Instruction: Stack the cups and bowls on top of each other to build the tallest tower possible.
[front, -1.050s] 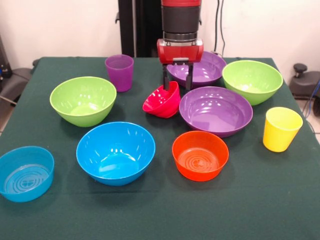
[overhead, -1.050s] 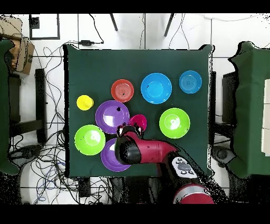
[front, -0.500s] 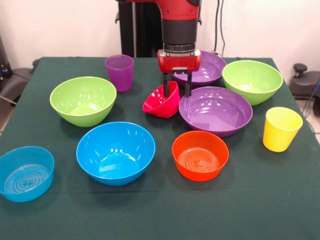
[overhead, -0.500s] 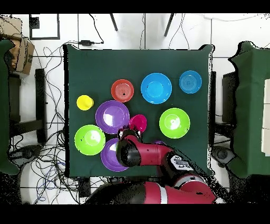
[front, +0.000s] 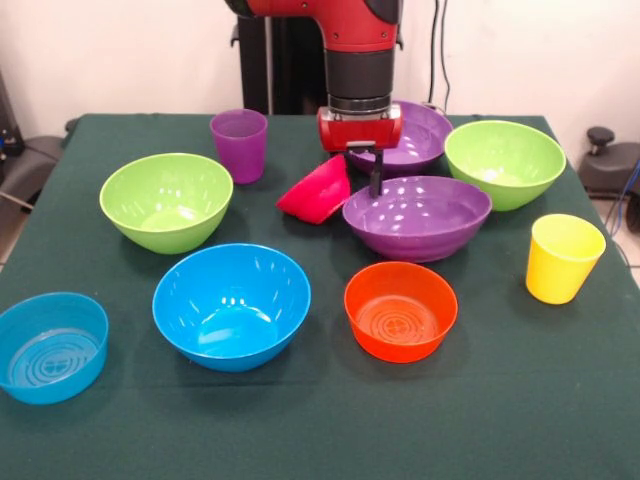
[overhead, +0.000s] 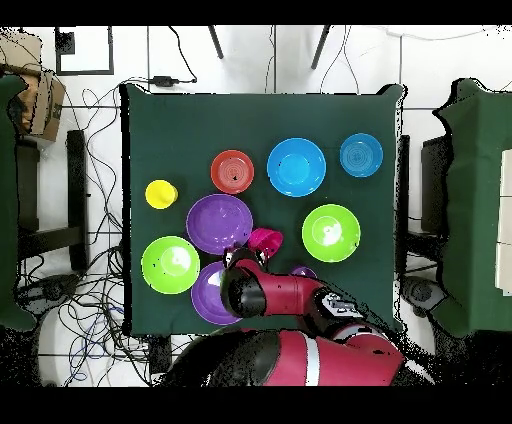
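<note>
The red and black arm comes down over the far middle of the green-covered worktop (front: 320, 430), and its end effector (front: 357, 172) is open beside the small red-pink bowl (front: 315, 191), which is tilted on its side with its mouth turned away from the camera; one dark finger (front: 376, 172) shows just inside the near wide purple bowl (front: 417, 216), the other is hidden behind the red-pink bowl. Whether the red-pink bowl touches the cloth cannot be told. The second wide purple bowl (front: 418, 134) sits behind the end effector, partly covered by it. A lime green bowl (front: 505, 162) stands to the right of the purple pair, and another lime green bowl (front: 166, 200) stands well apart at the left. The translucent purple cup (front: 239, 144) is upright at the far side, between the left green bowl and the arm. The yellow cup (front: 563, 257) is upright near the right edge. In the near row stand the small translucent blue bowl (front: 50, 346), the large blue bowl (front: 231, 304) and the small orange bowl (front: 400, 310), all mouth up and apart from one another. No bowl is nested in another
</note>
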